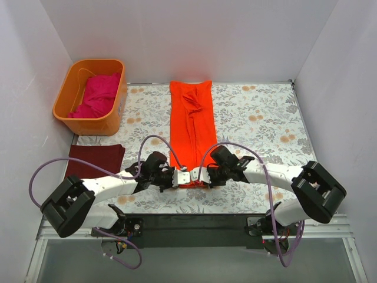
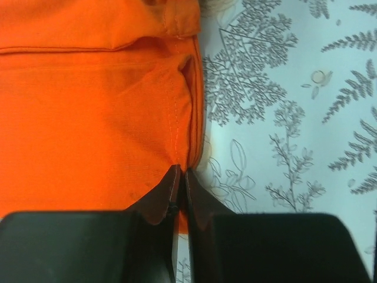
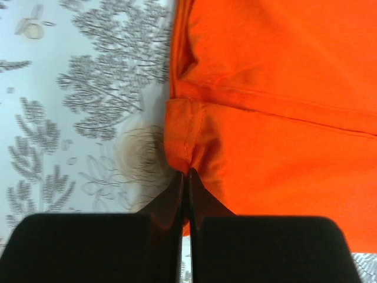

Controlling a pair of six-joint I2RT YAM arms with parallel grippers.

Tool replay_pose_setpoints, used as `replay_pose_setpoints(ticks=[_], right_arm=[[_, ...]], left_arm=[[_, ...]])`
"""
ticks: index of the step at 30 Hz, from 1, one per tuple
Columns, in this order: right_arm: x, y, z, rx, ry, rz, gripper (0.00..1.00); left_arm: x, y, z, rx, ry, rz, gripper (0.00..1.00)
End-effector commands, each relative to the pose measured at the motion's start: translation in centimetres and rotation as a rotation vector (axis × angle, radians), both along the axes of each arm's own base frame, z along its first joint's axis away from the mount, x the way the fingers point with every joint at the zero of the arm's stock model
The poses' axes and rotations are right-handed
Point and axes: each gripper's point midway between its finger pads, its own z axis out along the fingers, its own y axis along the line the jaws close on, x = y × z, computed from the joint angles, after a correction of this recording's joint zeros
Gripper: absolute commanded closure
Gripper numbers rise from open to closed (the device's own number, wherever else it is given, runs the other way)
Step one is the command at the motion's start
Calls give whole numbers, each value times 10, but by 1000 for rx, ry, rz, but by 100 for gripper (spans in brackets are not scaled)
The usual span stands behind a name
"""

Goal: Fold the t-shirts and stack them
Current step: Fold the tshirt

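Observation:
The orange-red t-shirt (image 1: 191,127) lies as a long narrow strip down the middle of the table, sleeves folded in. My left gripper (image 1: 180,178) is shut on its near left corner; the wrist view shows the hem (image 2: 187,118) pinched between the jaws. My right gripper (image 1: 200,175) is shut on the near right corner (image 3: 185,147). Both grippers sit side by side at the shirt's near end. The dark maroon t-shirt (image 1: 94,160) lies folded at the left edge. The magenta-pink t-shirt (image 1: 97,94) is bunched inside the tub.
An orange plastic tub (image 1: 70,94) stands at the back left. The floral tablecloth (image 1: 259,130) covers the table. White walls close in the back and both sides. A black rail (image 1: 194,224) runs along the near edge.

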Motion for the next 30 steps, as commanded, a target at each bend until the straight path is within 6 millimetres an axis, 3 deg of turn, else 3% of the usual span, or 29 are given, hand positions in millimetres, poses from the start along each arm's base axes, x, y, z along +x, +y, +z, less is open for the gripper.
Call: replay_pose_setpoints(ticks=[1,3,7,10,14,17,24,27,28,30], right_arm=[[-48,-30,-17,-123,118,23,99],[-71,-22,-2,-75,141,68,99],[-86,-11,23,4,176,83,99],[-68,1,43,36,129,50,99],[-29,15,70,92,84,3,99],[-6,12,72,86,53,0,99],[56,14,89,115,-53,23,99],[86,13,91,124,-83,20,99],[102,13,100,139,-109,8,99],[118,14,94,138,-108,15,99]], left_arm=[[-32,5,8,11,83,-60,100],[-48,7,13,10,116,-93,100],[-54,5,38,-50,131,-66,100],[-45,3,58,-83,102,-25,100],[-26,4,71,-107,82,-1,100],[1,7,83,-130,44,38,100],[87,12,100,-141,-91,111,100],[122,9,103,-140,-113,126,100],[130,9,89,-120,-83,134,100],[157,8,98,-129,-127,140,100]])
